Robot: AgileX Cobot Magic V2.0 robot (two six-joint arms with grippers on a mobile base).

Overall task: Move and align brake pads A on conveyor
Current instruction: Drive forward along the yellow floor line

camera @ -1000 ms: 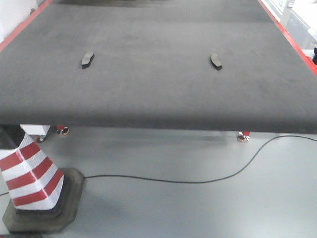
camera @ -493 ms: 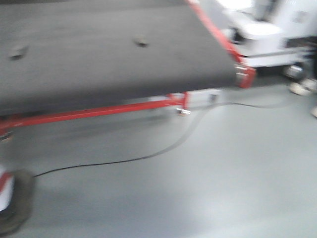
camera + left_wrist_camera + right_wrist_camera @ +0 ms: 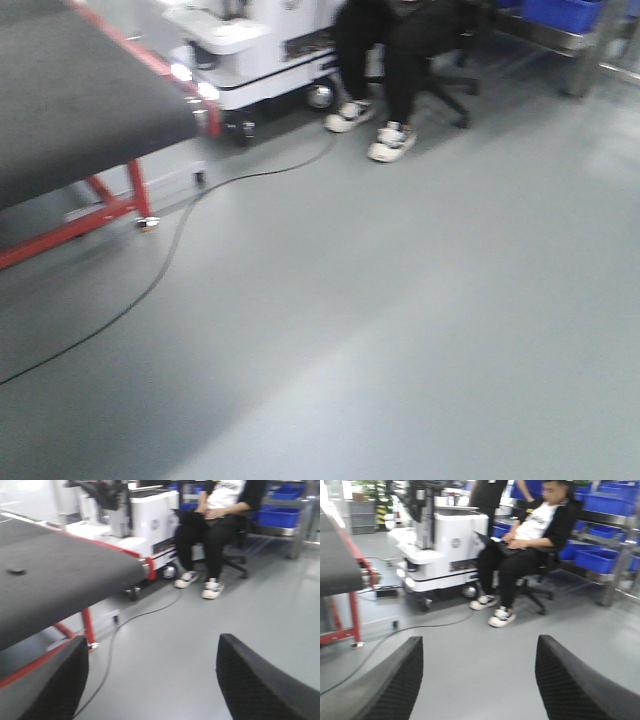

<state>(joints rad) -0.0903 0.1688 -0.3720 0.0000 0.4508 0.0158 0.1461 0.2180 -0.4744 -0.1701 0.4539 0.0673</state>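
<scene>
Left pincer: my left pincer is spread wide, with nothing between its jaws; its black textured fingers sit at the two bottom corners of the left wrist view.
Right pincer: my right pincer is likewise spread and holds nothing.
Below my pincers: bare grey floor shows under both, and neither pincer is over the belt.
Conveyor: the dark grey belt lies to the left of my left pincer and well apart from it. Its rounded end has a red edge strip, and a red frame stands underneath.
Brake pad: I can see one small dark brake pad lying flat on the belt, far back from the belt's end. It is too blurred to show its groove or which way it points.
Cable: a thin black cable snakes over the floor past the foot of the frame.
White machine: a white wheeled machine stands just beyond the end of the belt.
Person: a person in black clothes and pale shoes sits on a chair beside that machine.
Background: blue bins sit on shelving behind the person.
</scene>
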